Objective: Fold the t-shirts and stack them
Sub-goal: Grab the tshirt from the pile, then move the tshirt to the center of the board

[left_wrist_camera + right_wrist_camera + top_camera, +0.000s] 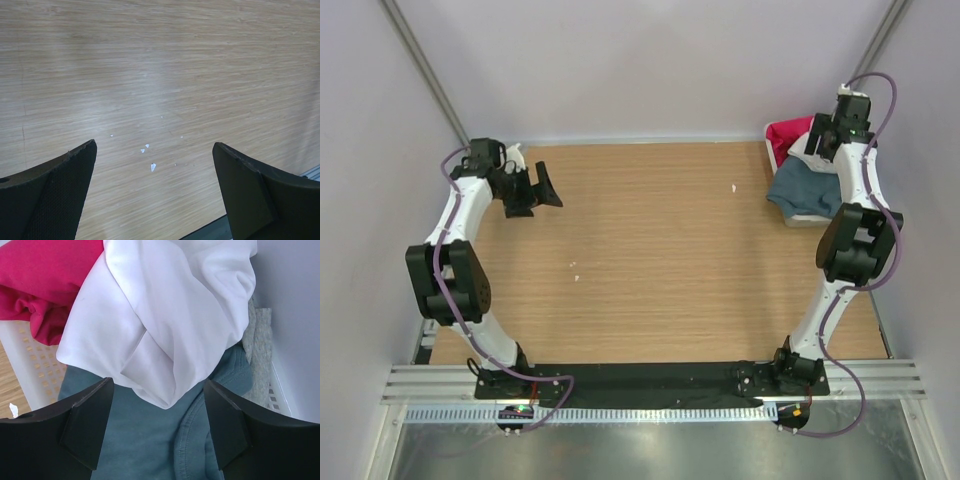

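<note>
T-shirts [802, 188] lie heaped in the basket [35, 370] at the far right corner of the table [650, 250], directly under the right gripper [157, 390], whose jaws stand wide apart and hold nothing. A fold of the white shirt [165, 315] droops between its fingertips. The slate blue shirt [145, 445] lies beneath on the near side, and the red-pink shirt [45, 275] lies to the left. The right arm is clearly nearer. The left gripper [155, 150] hangs over bare wood at the far left, also spread and empty. No label or writing is readable.

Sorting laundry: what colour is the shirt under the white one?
Slate blue t-shirt, clearest in right wrist view.
</note>
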Available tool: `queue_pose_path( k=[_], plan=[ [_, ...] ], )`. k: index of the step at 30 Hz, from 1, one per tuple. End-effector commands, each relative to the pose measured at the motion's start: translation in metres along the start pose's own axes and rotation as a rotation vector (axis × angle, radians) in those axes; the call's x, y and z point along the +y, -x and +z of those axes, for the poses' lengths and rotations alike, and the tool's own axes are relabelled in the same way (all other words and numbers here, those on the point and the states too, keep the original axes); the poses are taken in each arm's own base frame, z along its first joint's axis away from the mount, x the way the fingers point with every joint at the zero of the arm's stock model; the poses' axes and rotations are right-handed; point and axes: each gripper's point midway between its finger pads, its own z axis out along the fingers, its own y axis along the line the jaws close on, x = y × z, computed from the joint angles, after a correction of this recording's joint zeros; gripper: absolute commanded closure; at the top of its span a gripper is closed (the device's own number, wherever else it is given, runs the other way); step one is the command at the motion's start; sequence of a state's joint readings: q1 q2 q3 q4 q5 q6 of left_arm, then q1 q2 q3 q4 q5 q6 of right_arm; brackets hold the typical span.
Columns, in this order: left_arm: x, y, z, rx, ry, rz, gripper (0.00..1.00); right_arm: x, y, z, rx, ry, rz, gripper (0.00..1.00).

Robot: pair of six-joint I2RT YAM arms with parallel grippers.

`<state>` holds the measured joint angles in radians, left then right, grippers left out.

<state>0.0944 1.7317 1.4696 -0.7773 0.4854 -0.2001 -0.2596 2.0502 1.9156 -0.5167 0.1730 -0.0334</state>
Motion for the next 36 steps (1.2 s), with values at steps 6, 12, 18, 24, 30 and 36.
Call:
queue_pose_path(
  k=[6, 12, 18, 24, 30, 36],
  plan=[
    [-0.006, 0.015, -0.015, -0.054, -0.004, 0.035, 0.01, -0.007, 0.013, -0.012, -0.043, -0.008, -0.042, 0.56],
    [-0.019, 0.004, -0.029, -0.04, -0.043, 0.033, 0.0, -0.009, 0.02, -0.025, -0.062, -0.002, -0.064, 0.99],
    [-0.03, -0.01, -0.05, -0.067, -0.061, 0.081, 0.01, 0.0, 0.078, -0.108, -0.24, 0.123, -0.064, 0.99],
    [-0.04, -0.005, -0.078, -0.172, -0.042, 0.133, 0.02, 0.033, 0.099, -0.181, -0.33, 0.358, -0.08, 0.99],
    [-0.038, -0.005, -0.091, -0.228, 0.0, 0.156, 0.01, 0.139, 0.11, -0.301, -0.527, 0.614, -0.364, 0.99],
    [-0.03, -0.014, -0.1, -0.257, 0.059, 0.175, 0.01, 0.227, 0.108, -0.42, -0.673, 0.848, -0.443, 0.99]
  ],
)
